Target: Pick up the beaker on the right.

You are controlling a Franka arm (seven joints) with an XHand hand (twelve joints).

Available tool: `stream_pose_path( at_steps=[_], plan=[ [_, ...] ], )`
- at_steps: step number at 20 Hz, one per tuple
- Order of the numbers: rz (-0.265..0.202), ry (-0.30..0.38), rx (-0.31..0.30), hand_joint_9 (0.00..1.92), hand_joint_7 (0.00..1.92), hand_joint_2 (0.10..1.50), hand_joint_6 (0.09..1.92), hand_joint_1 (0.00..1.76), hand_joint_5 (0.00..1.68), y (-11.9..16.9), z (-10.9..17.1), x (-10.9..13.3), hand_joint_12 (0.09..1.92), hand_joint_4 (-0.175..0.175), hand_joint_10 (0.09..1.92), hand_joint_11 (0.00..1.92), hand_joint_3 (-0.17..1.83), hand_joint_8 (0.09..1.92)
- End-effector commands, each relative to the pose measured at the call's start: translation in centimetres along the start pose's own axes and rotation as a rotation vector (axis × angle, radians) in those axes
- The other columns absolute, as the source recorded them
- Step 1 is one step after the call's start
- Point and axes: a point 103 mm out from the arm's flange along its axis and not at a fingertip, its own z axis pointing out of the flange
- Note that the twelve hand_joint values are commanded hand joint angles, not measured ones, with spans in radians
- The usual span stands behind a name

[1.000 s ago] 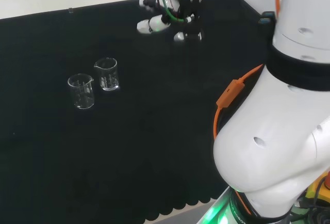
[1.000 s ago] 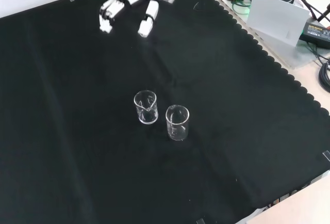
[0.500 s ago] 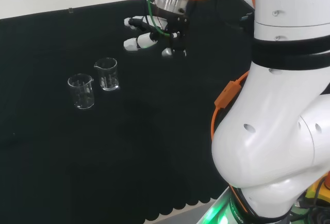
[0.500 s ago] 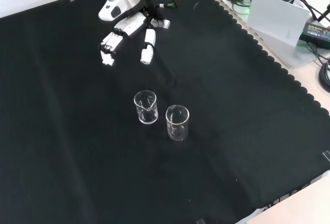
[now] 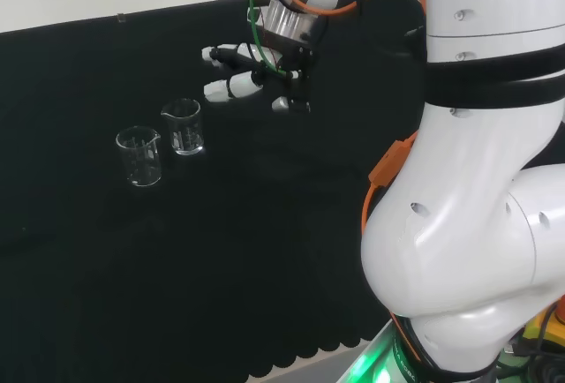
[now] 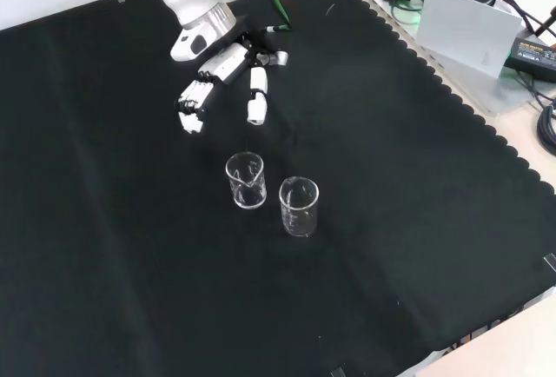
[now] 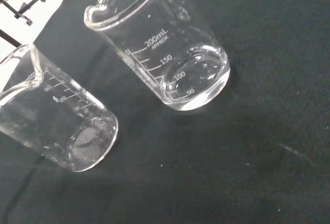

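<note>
With the hand (image 5: 252, 78) hanging over the black cloth (image 5: 265, 251), its fingers (image 6: 193, 103) are stretching out straight and spread wide, gripping nothing. Two clear glass beakers are standing upright on the tabletop, both looking empty.

Head view: right beaker (image 5: 183, 126) is sitting just left of the fingertips, apart from them, no contact. Left beaker (image 5: 139, 156) is sitting just beside it, slightly nearer the camera, small gap between the two.

Front view: hand (image 6: 221, 69) is coming in from the top, fingers pointing down toward the pair. Same right beaker (image 6: 246, 181) is lying directly below the fingertips, near but clear of them. Other beaker (image 6: 299, 207) is sitting just to its right and lower in the view.

Wrist view: both beakers are showing close up, one with printed graduation marks (image 7: 165, 43), the second (image 7: 56, 126) beside it, spouts on both rims. Neither is tilting or touching the other.

One white arm (image 5: 477, 180) is standing at head view's right.
</note>
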Motion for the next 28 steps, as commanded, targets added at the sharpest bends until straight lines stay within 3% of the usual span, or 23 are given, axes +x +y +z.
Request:
stream_pose_path(
  at_steps=[1,28],
  plan=[
    [-0.044,0.086,-0.001,0.19,0.09,0.90,0.09,0.64,0.19,0.1,1.7,-0.2,0.95,-0.070,0.69,0.00,-0.17,0.59],
    [-0.132,0.209,-0.012,0.21,0.13,0.85,0.09,0.68,0.20,2.6,7.9,-0.5,0.99,-0.074,0.66,0.00,-0.17,0.61]
  ],
)
